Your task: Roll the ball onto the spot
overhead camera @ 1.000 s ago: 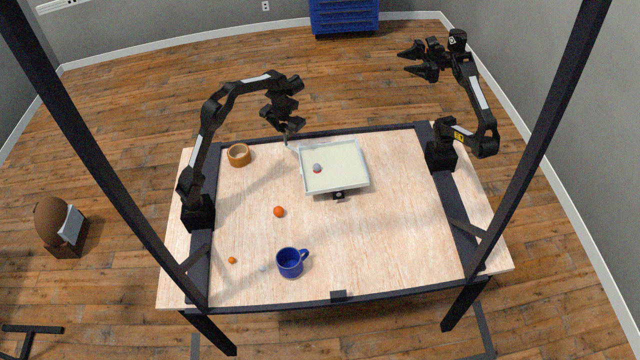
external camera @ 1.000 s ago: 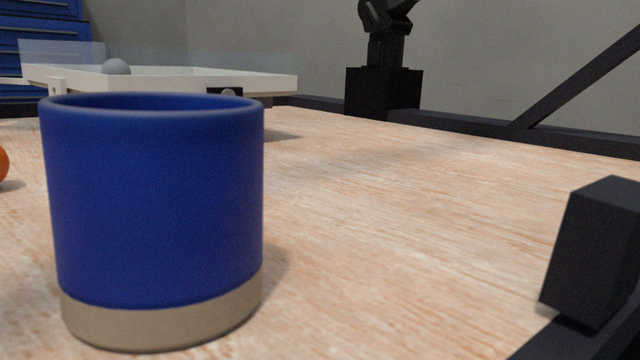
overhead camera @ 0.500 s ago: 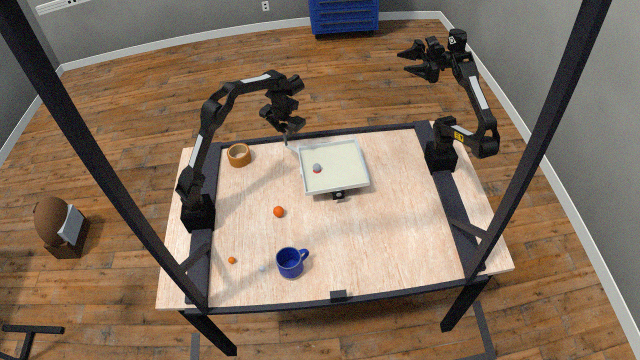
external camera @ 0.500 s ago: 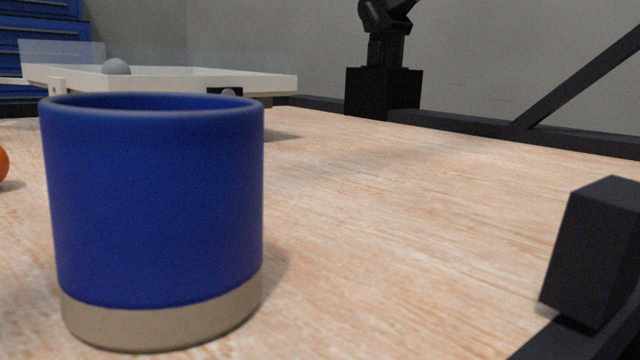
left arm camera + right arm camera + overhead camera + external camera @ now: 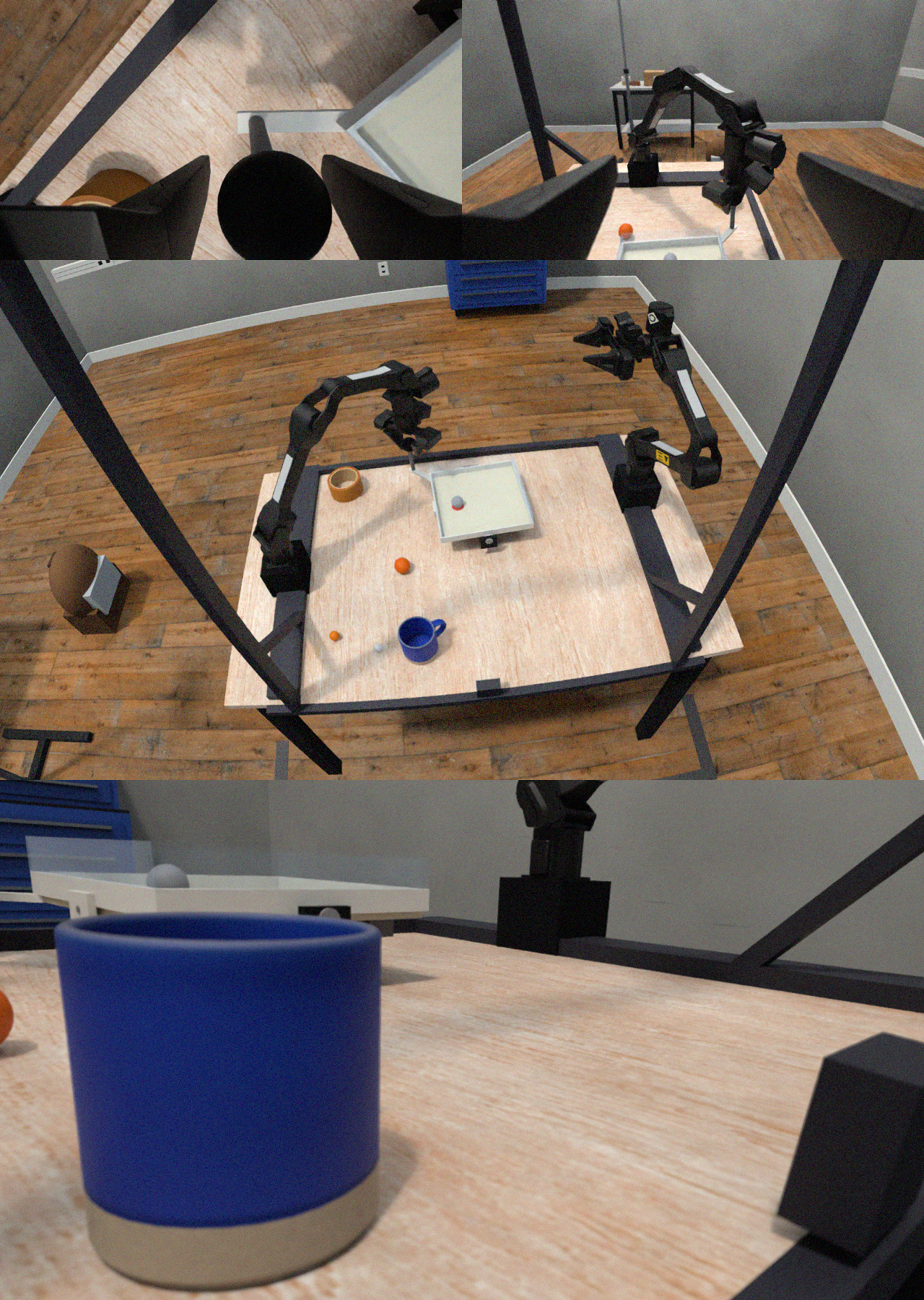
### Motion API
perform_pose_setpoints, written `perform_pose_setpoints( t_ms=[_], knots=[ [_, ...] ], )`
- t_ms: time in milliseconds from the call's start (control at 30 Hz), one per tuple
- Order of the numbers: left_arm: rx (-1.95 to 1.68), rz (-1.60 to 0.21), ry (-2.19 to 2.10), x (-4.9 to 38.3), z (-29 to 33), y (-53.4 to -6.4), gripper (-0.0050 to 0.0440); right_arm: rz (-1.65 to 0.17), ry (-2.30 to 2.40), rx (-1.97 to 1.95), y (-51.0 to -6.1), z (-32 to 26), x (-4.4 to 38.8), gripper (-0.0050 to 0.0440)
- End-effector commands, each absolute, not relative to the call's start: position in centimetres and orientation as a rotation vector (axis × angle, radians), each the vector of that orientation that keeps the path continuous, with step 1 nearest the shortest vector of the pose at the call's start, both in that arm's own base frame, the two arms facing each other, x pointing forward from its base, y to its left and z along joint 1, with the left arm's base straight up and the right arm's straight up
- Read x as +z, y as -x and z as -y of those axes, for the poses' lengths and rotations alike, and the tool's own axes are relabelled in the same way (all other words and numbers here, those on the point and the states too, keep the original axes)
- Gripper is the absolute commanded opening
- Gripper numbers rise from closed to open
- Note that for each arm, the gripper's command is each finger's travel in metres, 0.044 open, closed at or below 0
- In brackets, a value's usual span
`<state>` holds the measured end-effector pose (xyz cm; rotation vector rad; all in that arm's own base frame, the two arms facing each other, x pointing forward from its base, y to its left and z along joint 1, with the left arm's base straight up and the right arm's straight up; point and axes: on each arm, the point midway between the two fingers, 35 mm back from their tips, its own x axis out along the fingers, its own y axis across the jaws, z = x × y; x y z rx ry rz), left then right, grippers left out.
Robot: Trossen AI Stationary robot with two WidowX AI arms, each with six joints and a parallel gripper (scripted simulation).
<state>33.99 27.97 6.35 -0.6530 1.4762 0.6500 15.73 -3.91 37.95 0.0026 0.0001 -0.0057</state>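
Over the printed spot, the steel ball sat while the left claw stood around the knob

Nearest the exterior view, one blue mug (image 5: 419, 644) (image 5: 219, 1070) stood upright on the surface (image 5: 548, 615) (image 5: 581, 1070) (image 5: 180, 108) (image 5: 664, 209). Near it lay one small orange ball (image 5: 333, 635) and one pale ball (image 5: 378, 647); beyond them was one larger orange ball (image 5: 401, 565) (image 5: 3, 1017) (image 5: 626, 230).

Farther back, one clear-lidded plate (image 5: 484, 532) (image 5: 362, 900) (image 5: 401, 79) (image 5: 675, 240) stood raised. Inside was one steel ball (image 5: 457, 501) (image 5: 167, 876) (image 5: 670, 256), seemingly on the one red printed spot (image 5: 457, 508), whose edge showed just beside it. Whether the ball had stopped, or the plate was level, I could not tell.

One ochre ring (image 5: 346, 492) (image 5: 119, 180) rested apart from the plate. At the plate's corner, one pale lever (image 5: 421, 473) (image 5: 299, 120) (image 5: 728, 234) carried a dark stem and one black knob (image 5: 408, 443) (image 5: 274, 206). The left claw (image 5: 411, 445) (image 5: 265, 163) (image 5: 733, 208) was partly spread around the knob, apparently without pinching it. The right claw (image 5: 579, 349) (image 5: 707, 162) was spread wide, well apart from the plate.

The step in hand looked like settling and levelling; the next move called for tiny, slow corrections, lest the ball roll off.

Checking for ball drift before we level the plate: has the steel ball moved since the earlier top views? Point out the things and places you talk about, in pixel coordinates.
No visible shift: the steel ball (image 5: 457, 501) (image 5: 167, 876) (image 5: 670, 256) sits at the red spot (image 5: 457, 507), same place against the plate's rim (image 5: 487, 534).
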Motion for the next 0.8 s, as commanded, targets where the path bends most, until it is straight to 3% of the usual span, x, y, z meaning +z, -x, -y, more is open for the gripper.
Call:
perform_pose_setpoints(
  t_ms=[0,767],
  knots=[
    [0.664,-1.408,0.633,9.1,-28.5,-34.5,0.0270,0.000,0.000,-0.008,-15.7,4.1,38.1,0.0400],
    [0.664,-1.409,0.634,10.8,-28.4,-34.4,0.0270,0.000,0.000,-0.008,-15.7,4.1,38.1,0.0400]
  ],
)
